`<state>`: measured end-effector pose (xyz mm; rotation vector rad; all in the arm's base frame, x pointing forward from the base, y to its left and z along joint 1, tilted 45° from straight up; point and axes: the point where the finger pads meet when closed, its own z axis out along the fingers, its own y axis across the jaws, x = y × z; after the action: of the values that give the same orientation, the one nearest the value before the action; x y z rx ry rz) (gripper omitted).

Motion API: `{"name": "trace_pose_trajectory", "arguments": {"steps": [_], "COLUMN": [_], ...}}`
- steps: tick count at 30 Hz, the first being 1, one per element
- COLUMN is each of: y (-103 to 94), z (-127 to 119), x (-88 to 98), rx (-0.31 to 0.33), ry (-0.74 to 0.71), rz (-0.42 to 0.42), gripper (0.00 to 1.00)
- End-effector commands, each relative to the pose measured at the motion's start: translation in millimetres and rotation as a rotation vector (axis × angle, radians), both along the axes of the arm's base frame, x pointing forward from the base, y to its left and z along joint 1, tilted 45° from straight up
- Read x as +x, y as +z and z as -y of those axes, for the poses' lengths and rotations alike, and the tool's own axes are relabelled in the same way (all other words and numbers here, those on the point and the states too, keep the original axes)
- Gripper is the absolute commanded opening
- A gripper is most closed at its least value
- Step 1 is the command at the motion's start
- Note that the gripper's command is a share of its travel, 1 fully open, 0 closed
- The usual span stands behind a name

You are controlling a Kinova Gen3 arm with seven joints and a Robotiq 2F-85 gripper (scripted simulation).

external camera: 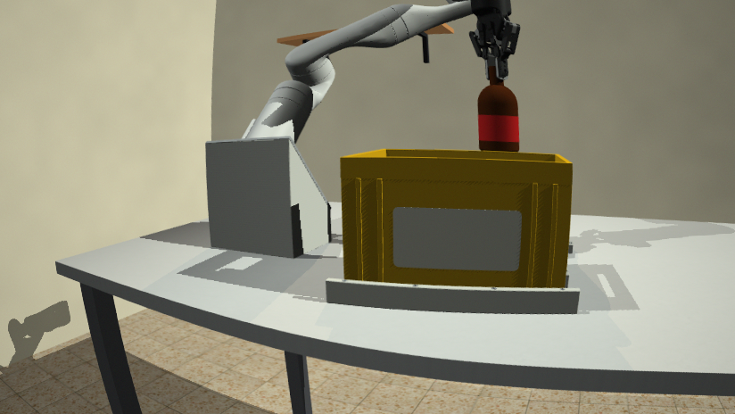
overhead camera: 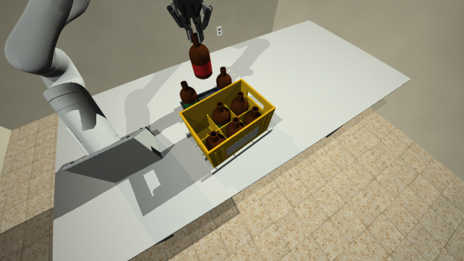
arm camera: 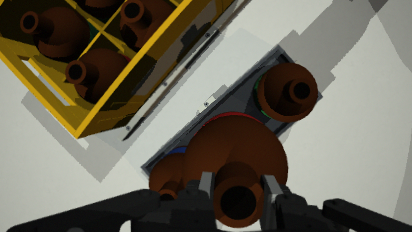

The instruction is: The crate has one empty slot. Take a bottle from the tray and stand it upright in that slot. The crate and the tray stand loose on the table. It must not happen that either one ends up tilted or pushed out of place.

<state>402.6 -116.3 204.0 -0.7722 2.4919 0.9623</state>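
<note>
My gripper (overhead camera: 195,38) (external camera: 496,73) (arm camera: 236,191) is shut on the neck of the red-labelled bottle (overhead camera: 200,59) (external camera: 498,115) (arm camera: 235,145), which hangs upright above the tray (arm camera: 235,105), its base higher than the crate's rim. The yellow crate (overhead camera: 210,158) (external camera: 455,172) (arm camera: 102,109) holds several brown bottles. Its empty slot (overhead camera: 200,129) is in the back row at the end nearest the robot base, seen in the top view. A green-labelled bottle (overhead camera: 188,94) (arm camera: 287,92) and a blue-labelled bottle (overhead camera: 223,79) (arm camera: 167,175) stand in the tray at its two ends.
A low pale rail (overhead camera: 241,151) (external camera: 452,298) runs along the crate's front side, and another rail (arm camera: 168,84) lies between crate and tray. The robot's grey base mount (overhead camera: 120,155) (external camera: 249,197) stands beside the crate. A wooden shelf (external camera: 293,38) is on the wall behind the arm.
</note>
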Motion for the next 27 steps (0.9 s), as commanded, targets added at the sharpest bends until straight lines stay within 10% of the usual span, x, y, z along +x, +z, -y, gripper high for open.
{"name": "trace_pose_trajectory", "arguments": {"steps": [1,27], "y": [3.1,9.2], "z": [1.7,7.9], "x": [-1.8,-3.1], "rx": [0.004,0.004], "ry": [-0.008,-0.008], "rz": [-0.008,-0.008], "gripper": [0.00,0.00]}}
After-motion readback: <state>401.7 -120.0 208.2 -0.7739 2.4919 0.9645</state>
